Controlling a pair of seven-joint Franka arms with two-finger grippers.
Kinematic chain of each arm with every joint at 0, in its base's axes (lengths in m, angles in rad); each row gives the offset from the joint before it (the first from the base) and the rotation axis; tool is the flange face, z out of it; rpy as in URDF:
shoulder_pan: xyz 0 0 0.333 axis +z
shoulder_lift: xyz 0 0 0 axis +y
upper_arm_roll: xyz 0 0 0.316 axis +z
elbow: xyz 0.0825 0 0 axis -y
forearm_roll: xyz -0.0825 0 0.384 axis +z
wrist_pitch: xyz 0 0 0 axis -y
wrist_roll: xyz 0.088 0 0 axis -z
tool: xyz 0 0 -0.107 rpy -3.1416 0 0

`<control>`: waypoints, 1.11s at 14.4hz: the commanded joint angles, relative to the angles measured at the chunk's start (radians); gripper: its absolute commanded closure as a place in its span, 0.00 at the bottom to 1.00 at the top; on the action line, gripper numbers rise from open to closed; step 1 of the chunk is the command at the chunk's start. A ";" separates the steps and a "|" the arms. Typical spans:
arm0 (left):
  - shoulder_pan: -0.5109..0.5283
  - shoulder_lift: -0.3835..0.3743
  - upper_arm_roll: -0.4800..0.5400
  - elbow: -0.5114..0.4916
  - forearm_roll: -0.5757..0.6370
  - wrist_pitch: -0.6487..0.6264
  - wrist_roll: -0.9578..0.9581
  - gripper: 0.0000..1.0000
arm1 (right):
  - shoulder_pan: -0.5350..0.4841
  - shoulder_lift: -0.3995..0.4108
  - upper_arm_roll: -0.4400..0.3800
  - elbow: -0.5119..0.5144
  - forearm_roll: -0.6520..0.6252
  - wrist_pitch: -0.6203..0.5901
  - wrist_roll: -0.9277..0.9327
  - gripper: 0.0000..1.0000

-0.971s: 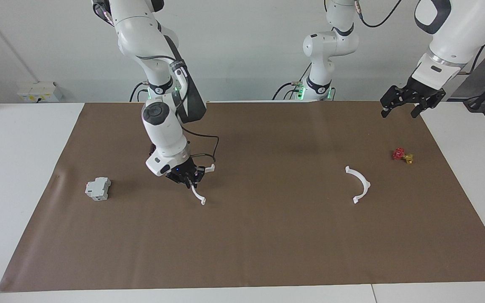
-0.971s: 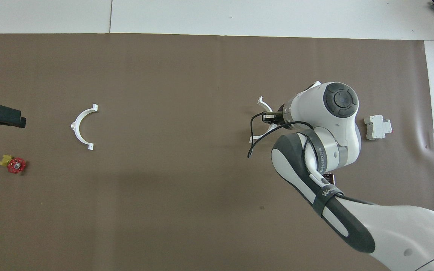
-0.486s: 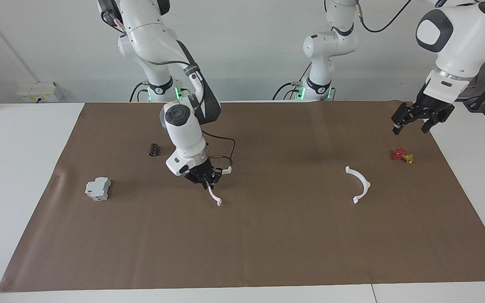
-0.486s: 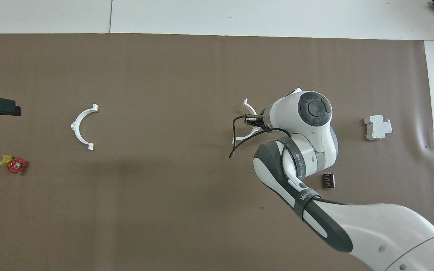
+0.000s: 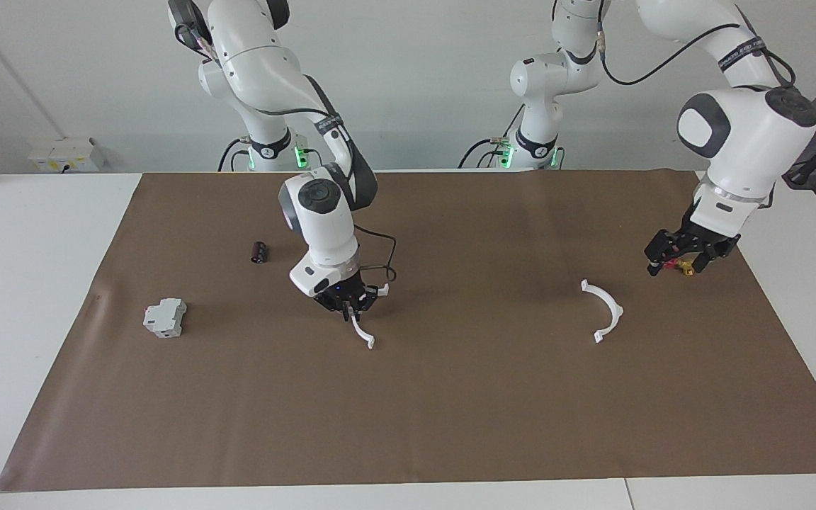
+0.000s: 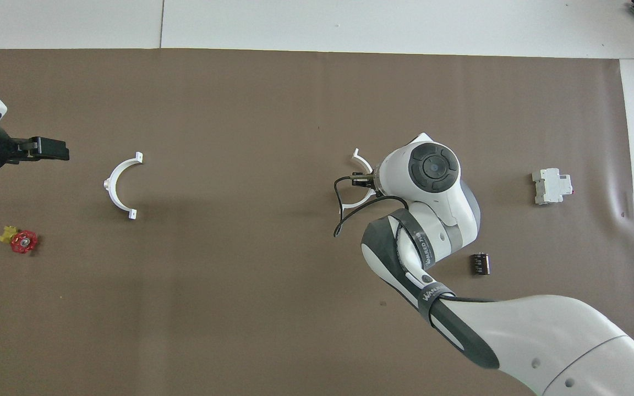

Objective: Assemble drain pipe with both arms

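Note:
The drain pipe is in two white half-ring arcs. One arc [image 5: 363, 331] hangs from my right gripper [image 5: 346, 304], which is shut on its middle, with its low end tab close to the brown mat [image 5: 450, 397]. In the overhead view this arc [image 6: 362, 161] sticks out from under the right gripper [image 6: 365, 182]. The other arc [image 5: 605, 309] lies flat on the mat toward the left arm's end, and also shows in the overhead view [image 6: 118, 184]. My left gripper [image 5: 676, 262] is open and empty, well above the mat beside that arc; it also shows in the overhead view [image 6: 47, 148].
A red and yellow valve [image 6: 18, 240] lies at the left arm's end, partly covered by the left gripper in the facing view. A grey-white blocky box [image 5: 165, 317] and a small black cylinder [image 5: 259, 251] lie at the right arm's end.
My right gripper carried its arc toward the left arm's end, uncovering the black cylinder. My left gripper came down from high up but is still well above the mat by the valve.

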 commanded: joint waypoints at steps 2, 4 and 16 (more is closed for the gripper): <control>0.014 -0.030 -0.007 -0.043 -0.010 0.035 0.012 0.00 | 0.013 0.020 0.004 0.036 -0.032 0.009 0.076 1.00; 0.014 -0.030 -0.007 -0.058 -0.010 0.045 0.010 0.00 | 0.024 0.021 0.005 0.039 -0.038 0.007 0.090 1.00; 0.018 -0.016 -0.007 -0.107 -0.008 0.102 0.007 0.00 | 0.020 0.031 0.009 0.040 -0.109 0.010 0.018 1.00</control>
